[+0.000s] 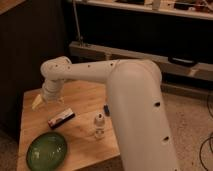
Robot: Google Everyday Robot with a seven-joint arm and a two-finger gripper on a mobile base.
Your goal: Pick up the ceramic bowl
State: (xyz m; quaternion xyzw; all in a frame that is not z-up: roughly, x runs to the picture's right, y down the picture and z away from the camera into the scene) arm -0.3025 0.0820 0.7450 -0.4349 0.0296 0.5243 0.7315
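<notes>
The ceramic bowl (46, 150) is wide, shallow and glossy green. It sits at the near left corner of the wooden table (82, 97). My gripper (41, 102) hangs from the white arm (130, 95) over the far left part of the table, well behind the bowl and apart from it. It holds nothing that I can see.
A small white bottle (99, 125) stands upright right of the bowl. A dark flat packet with a red and white label (61, 119) lies between gripper and bowl. A small blue object (106, 109) lies by the arm. A dark wall and metal rails stand behind the table.
</notes>
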